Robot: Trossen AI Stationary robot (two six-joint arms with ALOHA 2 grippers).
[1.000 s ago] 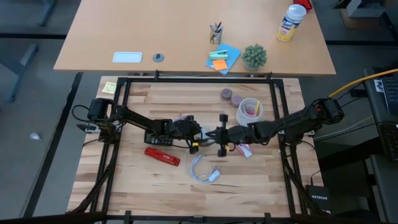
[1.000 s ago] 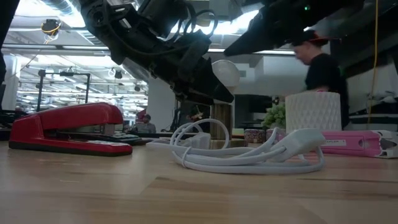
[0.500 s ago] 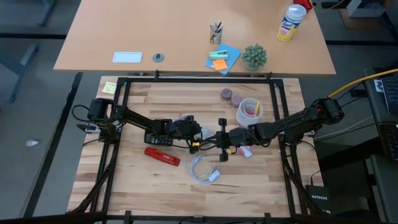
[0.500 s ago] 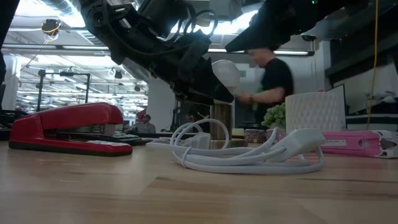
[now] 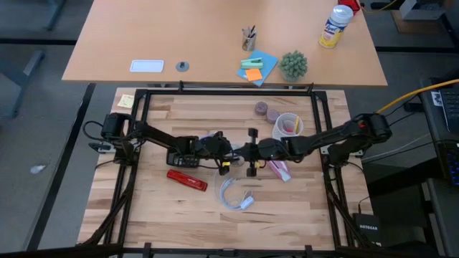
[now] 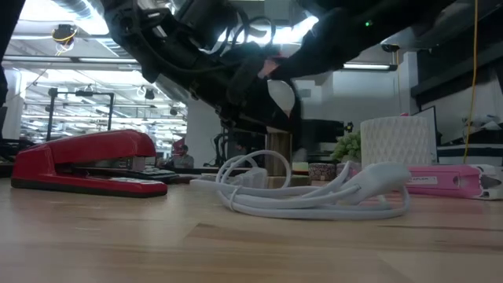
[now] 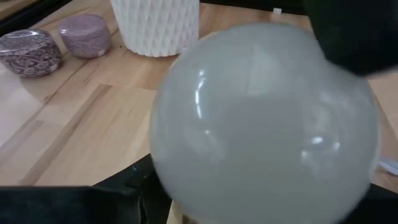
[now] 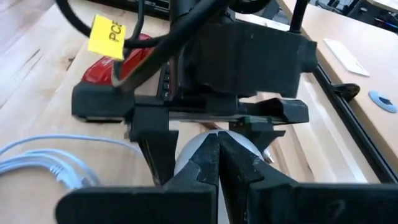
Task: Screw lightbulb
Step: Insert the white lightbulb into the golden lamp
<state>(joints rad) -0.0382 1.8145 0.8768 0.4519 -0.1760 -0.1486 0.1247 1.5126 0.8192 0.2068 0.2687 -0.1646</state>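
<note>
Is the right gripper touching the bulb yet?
Cannot tell. In the right wrist view the shut right gripper overlaps the bulb on the lamp base, but neither contact nor gap shows plainly.

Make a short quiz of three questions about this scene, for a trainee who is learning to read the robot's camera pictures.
1. True or false: the left claw is around the lamp base under the lightbulb.
2. What lies on the wood below the two claws in the high view? A) a white cable B) a blue notebook C) a spray can
3. Fill in: the right claw is ____, its fingertips against the bulb's dome.

Key
1. True. The bulb sits on the lamp base, clear of the table.
2. A, the coiled white cable.
3. Shut. The red stapler lies nearby, untouched.
</note>
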